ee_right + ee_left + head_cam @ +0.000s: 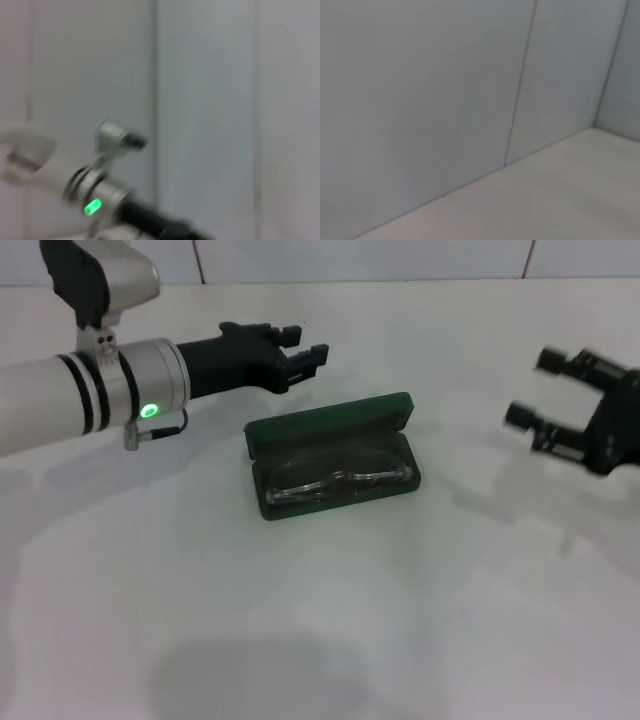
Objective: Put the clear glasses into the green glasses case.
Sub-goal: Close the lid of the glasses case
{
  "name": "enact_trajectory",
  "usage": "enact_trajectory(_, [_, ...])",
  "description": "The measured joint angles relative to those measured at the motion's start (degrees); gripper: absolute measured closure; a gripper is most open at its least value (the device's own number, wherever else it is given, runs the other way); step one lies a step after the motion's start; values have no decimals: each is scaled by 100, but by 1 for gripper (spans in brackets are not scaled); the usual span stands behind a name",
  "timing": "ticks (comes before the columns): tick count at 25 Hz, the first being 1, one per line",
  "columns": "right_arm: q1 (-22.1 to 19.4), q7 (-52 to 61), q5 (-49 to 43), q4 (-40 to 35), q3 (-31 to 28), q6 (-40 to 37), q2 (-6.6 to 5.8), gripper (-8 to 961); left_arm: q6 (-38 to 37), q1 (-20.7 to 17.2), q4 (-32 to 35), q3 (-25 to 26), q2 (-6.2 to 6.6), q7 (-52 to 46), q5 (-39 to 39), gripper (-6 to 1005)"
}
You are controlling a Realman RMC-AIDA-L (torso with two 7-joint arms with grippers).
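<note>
The green glasses case [333, 456] lies open in the middle of the white table, its lid raised toward the back. Inside its dark tray rest the clear glasses [340, 480], folded and faint against the lining. My left gripper [306, 352] hovers behind and to the left of the case, open and holding nothing. Off to the right of the case, my right gripper [534, 390] is open as well, its two fingers spread apart. The left arm [107, 197] with its green light also appears in the right wrist view.
A white tiled wall [445, 100] runs behind the table [320, 620]. No other objects lie on the tabletop around the case.
</note>
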State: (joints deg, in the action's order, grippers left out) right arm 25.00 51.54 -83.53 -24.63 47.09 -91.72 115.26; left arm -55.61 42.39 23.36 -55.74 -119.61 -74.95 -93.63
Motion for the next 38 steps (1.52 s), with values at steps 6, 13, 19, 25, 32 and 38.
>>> enact_trajectory(6, [20,209,252,17,-228,17,-2,183,-3,-46,-30,-127,-1,-3,-25,555])
enact_trajectory(13, [158,268,246,15,-192,92,-2,183,-109,-227,0,-507,-9,-78,-8,556])
enact_trajectory(19, [197,334,226,10,-185,195,-3,183,-514,-485,213,-509,0,-117,-20,556])
enact_trajectory(25, [214,348,216,15,-179,224,3,183,-963,-826,505,-506,-4,-80,-3,556])
enact_trajectory(32, [229,386,214,24,-179,364,20,184,-1164,-1012,594,-573,-1,20,-17,556])
enact_trajectory(38, [243,418,214,29,-170,445,31,184,-1174,-1085,584,-878,-8,186,22,557])
